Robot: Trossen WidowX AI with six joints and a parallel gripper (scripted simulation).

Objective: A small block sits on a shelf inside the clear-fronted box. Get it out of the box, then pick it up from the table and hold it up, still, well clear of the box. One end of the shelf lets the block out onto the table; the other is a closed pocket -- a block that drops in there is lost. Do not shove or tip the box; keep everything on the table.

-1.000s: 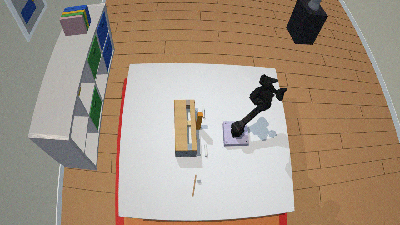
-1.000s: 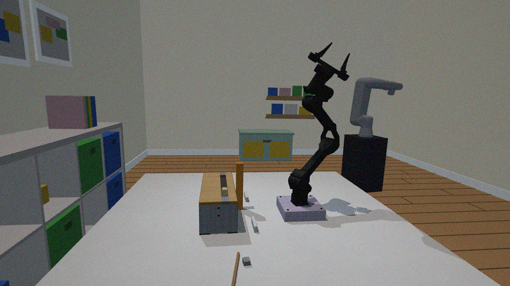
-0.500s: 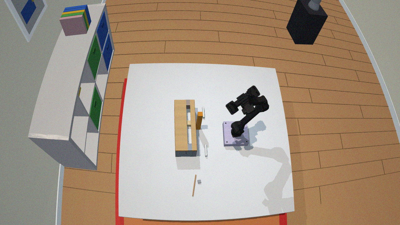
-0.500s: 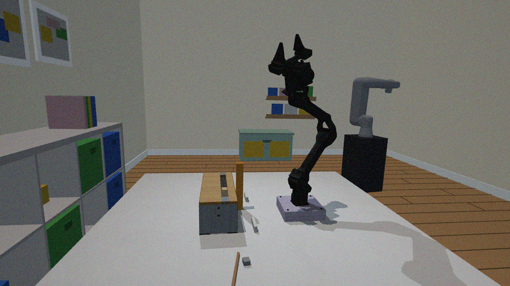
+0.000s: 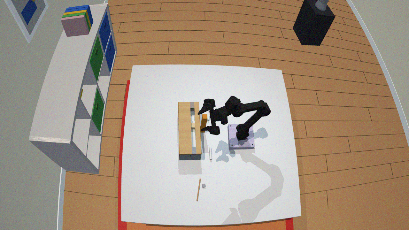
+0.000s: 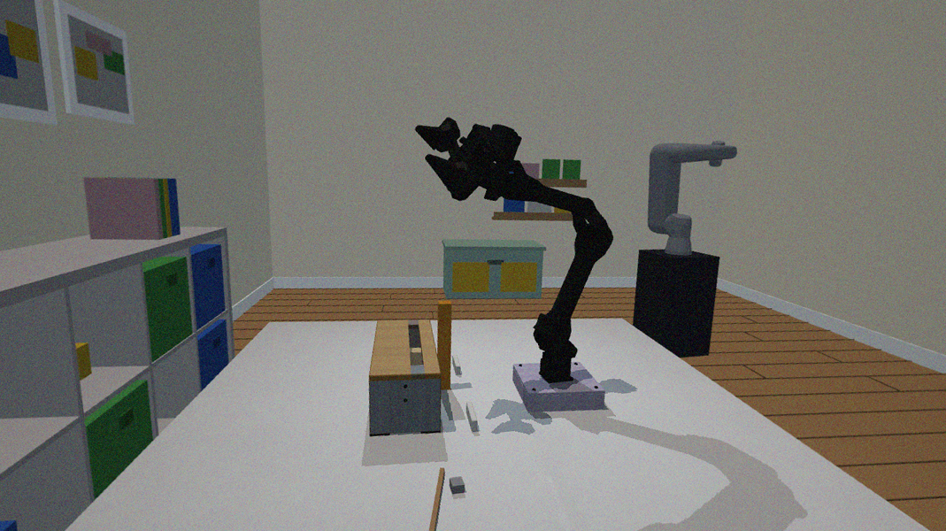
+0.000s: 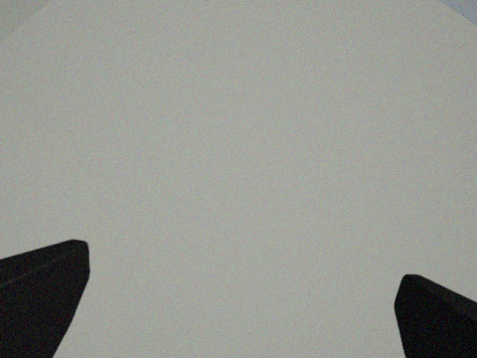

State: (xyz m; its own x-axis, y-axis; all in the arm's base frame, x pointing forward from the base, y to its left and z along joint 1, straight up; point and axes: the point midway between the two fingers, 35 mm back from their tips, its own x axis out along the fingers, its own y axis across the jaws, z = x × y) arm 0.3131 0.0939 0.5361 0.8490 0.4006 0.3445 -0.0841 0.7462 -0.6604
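Observation:
The box (image 5: 184,128) (image 6: 405,403) stands upright on the white table (image 5: 160,197) (image 6: 247,489), with a wooden top and grey end wall. Its top has a long slot. A small tan piece (image 5: 193,125) (image 6: 415,350) shows in the slot; I cannot tell whether it is the block or part of the box. The shelf and clear front are not plainly visible. My gripper (image 5: 199,122) (image 6: 421,141) (image 7: 246,280) is open and empty, high above the box's front side. The wrist view shows only plain wall between its fingers.
An orange upright bar (image 5: 204,121) (image 6: 446,346) stands at the box's front. White strips (image 5: 210,153) (image 6: 472,416) lie before the box. A wooden stick (image 5: 198,190) (image 6: 437,503) and a small grey cube (image 5: 203,185) (image 6: 457,485) lie beyond its grey end.

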